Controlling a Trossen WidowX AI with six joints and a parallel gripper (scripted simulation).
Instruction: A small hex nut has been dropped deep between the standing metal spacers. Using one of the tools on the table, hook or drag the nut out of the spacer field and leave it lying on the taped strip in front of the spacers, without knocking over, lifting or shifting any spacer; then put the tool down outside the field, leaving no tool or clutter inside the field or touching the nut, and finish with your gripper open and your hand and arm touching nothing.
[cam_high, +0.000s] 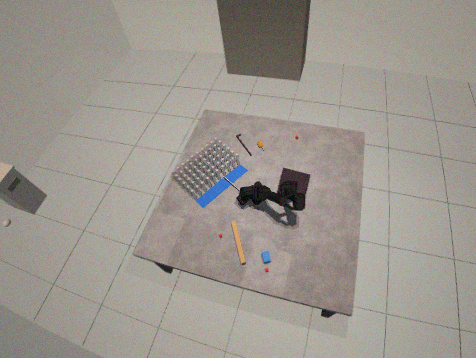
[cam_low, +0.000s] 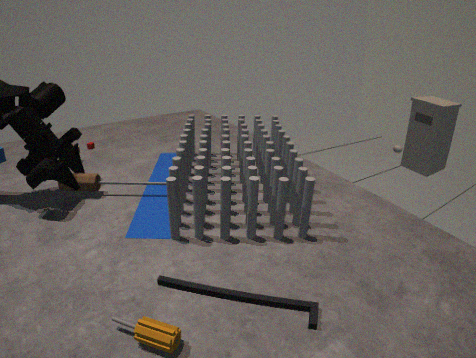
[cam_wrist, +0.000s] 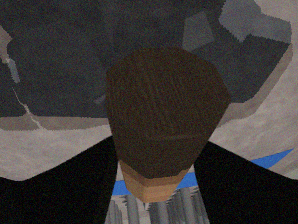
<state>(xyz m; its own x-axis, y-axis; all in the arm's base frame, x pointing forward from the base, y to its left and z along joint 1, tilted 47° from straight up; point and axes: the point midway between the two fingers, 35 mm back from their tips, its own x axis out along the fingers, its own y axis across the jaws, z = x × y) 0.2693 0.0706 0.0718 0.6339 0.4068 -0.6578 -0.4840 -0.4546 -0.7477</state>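
My gripper (cam_high: 240, 194) (cam_low: 75, 181) is shut on the wooden handle (cam_low: 91, 182) (cam_wrist: 167, 100) of a tool with a thin metal rod (cam_high: 232, 184) (cam_low: 132, 183). The handle is held low, just above the table in front of the strip. The rod runs roughly level across the blue taped strip (cam_high: 212, 195) (cam_low: 145, 220) (cam_wrist: 275, 159) and in among the metal spacers (cam_high: 207, 166) (cam_low: 225, 210). Its far end is hidden by them. The spacers stand upright in several rows. I cannot make out the hex nut in any view.
A black L-shaped bar (cam_high: 244, 145) (cam_low: 235, 295) and a yellow-handled screwdriver (cam_high: 260, 144) (cam_low: 157, 334) lie beside the field. A wooden bar (cam_high: 238, 243), a blue block (cam_high: 266, 257) and small red cubes (cam_high: 220, 236) (cam_high: 267, 270) (cam_high: 296, 137) lie elsewhere. A dark square (cam_high: 295, 175) is near the arm's base.
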